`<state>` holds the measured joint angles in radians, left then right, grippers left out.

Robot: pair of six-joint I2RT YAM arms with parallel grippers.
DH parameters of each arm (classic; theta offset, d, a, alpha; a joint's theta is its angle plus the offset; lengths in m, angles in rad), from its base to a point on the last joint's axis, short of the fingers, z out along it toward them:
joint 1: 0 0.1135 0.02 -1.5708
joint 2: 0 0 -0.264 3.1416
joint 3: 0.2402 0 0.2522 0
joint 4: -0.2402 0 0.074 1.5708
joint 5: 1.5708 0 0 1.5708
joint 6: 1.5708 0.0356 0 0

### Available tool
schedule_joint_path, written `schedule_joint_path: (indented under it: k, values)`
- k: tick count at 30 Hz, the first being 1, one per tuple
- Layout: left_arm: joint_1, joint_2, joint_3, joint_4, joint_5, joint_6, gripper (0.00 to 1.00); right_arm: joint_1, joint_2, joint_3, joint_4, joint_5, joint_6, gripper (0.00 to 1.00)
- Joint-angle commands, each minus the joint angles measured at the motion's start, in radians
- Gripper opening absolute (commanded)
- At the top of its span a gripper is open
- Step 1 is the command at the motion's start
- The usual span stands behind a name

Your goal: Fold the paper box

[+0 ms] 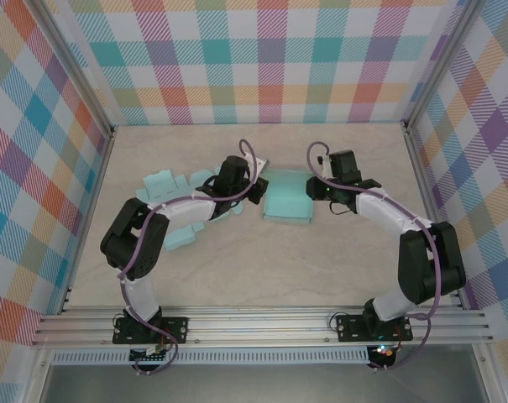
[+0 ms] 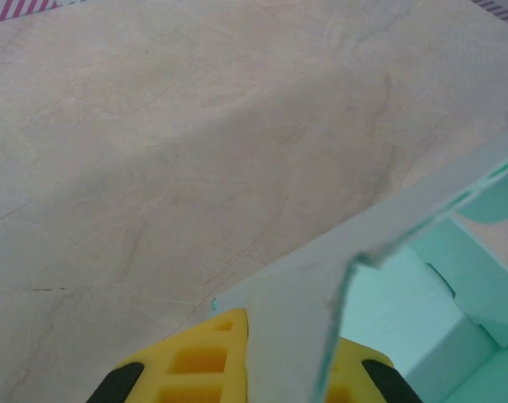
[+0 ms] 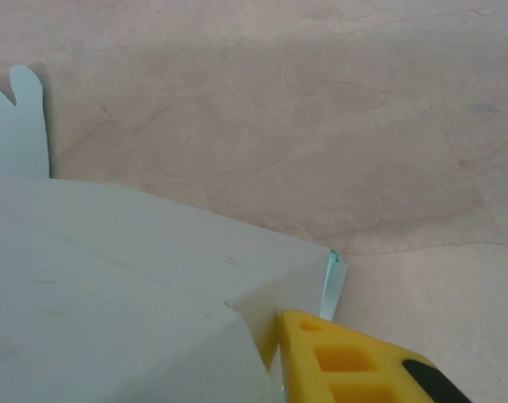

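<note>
From above, I see the mint green paper box (image 1: 287, 206) sitting half folded on the pale desk (image 1: 279, 277), right between my two arms. The left gripper (image 1: 255, 191) is at the box's left side and the right gripper (image 1: 322, 191) is at its right side. Some flat mint paper sheets (image 1: 163, 186) lie further left, by the left arm. In the left wrist view, a thin wall of the box stands up between the two yellow fingers (image 2: 195, 365), so the left gripper looks pinched tight on that wall. In the right wrist view, one yellow finger (image 3: 354, 361) sits just beside a corner of the box, with a small flap next to it. The paper hides the other finger, so I cannot tell if the right gripper is closed or holding anything. I think I am at the step of grabbing both sides. Next I need a firm hold on the right side, then I should fold the walls up without tearing the paper.
</note>
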<state>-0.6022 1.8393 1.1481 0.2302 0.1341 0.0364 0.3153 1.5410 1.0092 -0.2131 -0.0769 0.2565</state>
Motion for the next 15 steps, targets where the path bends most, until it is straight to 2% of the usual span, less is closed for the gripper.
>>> schedule_joint_path:
  k: [1,7,15]
  values:
    - [-0.027,0.011,0.034,0.000,0.005,-0.123,0.07,0.025,0.017,0.028,0.041,0.003,0.030,0.20]
    - [-0.073,0.032,0.051,0.011,-0.047,-0.261,0.06,0.060,0.032,0.016,0.082,0.030,0.050,0.14]
    - [-0.103,0.085,0.111,0.043,-0.126,-0.334,0.05,0.087,0.071,0.032,0.154,0.090,0.059,0.08]
